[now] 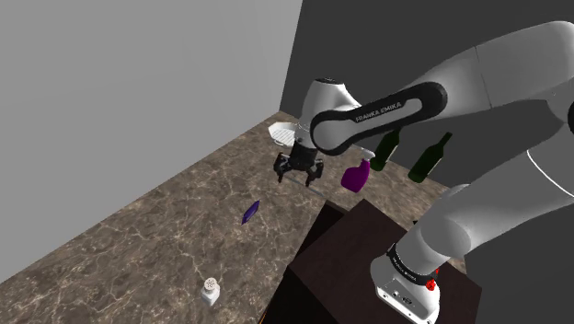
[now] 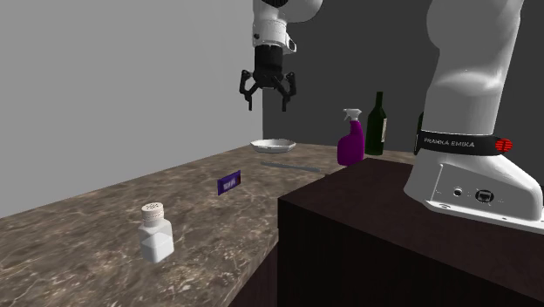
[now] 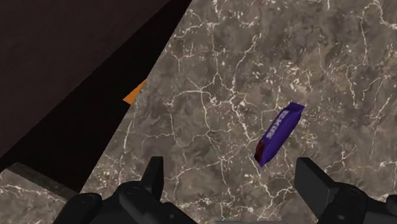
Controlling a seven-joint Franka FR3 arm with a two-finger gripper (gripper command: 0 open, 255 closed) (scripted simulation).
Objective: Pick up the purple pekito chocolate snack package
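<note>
The purple snack package (image 1: 250, 213) stands on its long edge on the brown marble counter (image 1: 166, 239), a small elongated wrapper with pale lettering. In the second exterior view the package (image 2: 229, 183) sits between the white shaker and the bowl. My gripper (image 1: 300, 173) hangs open well above the counter, beyond the package toward the bowl, with nothing between its fingers. It also hangs high in the air in the second exterior view, gripper (image 2: 266, 94). In the wrist view the package (image 3: 278, 132) lies far below, ahead of the open gripper (image 3: 232, 191) and nearer one finger.
A white shaker (image 1: 211, 292) stands near the counter's front. A white bowl (image 2: 273, 146), a purple spray bottle (image 2: 350, 138) and dark green bottles (image 1: 430, 157) stand at the far end. The dark stand (image 2: 366, 244) borders the counter. An orange scrap (image 3: 135, 93) shows at the counter's edge.
</note>
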